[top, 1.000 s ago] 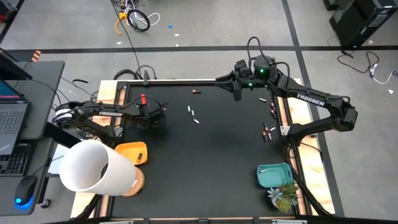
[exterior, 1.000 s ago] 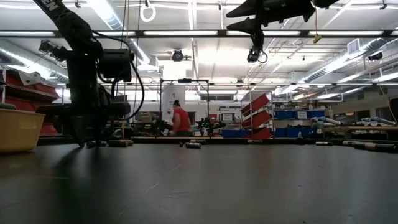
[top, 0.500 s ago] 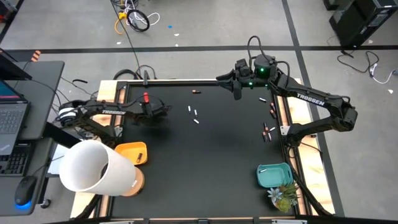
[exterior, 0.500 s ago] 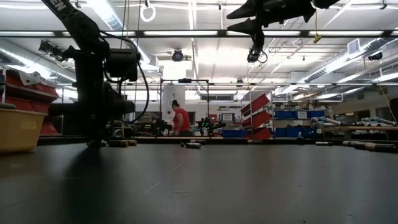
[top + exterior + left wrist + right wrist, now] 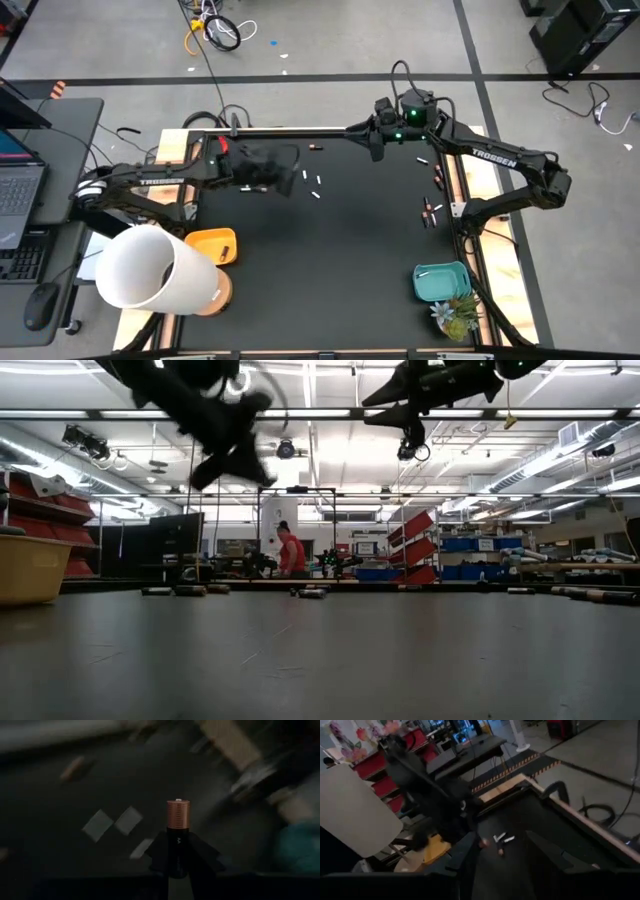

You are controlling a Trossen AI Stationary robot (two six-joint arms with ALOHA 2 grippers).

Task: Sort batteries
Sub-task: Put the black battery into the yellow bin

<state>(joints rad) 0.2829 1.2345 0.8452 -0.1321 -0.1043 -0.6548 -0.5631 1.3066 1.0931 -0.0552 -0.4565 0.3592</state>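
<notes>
- Left gripper point(image 5: 176, 851): fingers pinched on one dark battery with a copper end point(image 5: 178, 815), which stands up between the fingertips in the left wrist view. In the high view this gripper point(image 5: 285, 170) is blurred and off the mat, so the held battery is in the air, not yet placed.
- Just to its right on the black mat point(image 5: 340, 250): three white batteries point(image 5: 312, 186), loose and unsorted.
- In front of it and to its left: orange bin point(image 5: 213, 245). Contents cannot be made out.
- Far edge of the mat, between the arms: one small dark battery point(image 5: 315, 148), loose.
- Right gripper point(image 5: 378, 142): hangs above the mat's far side, fingers apart, nothing between them in the right wrist view.
- Beyond it to the right: several dark batteries point(image 5: 430, 212) along the mat's right edge; teal bin point(image 5: 441, 282) at the near right.
- Judgement: early stage; one battery in hand, most left to sort.
</notes>
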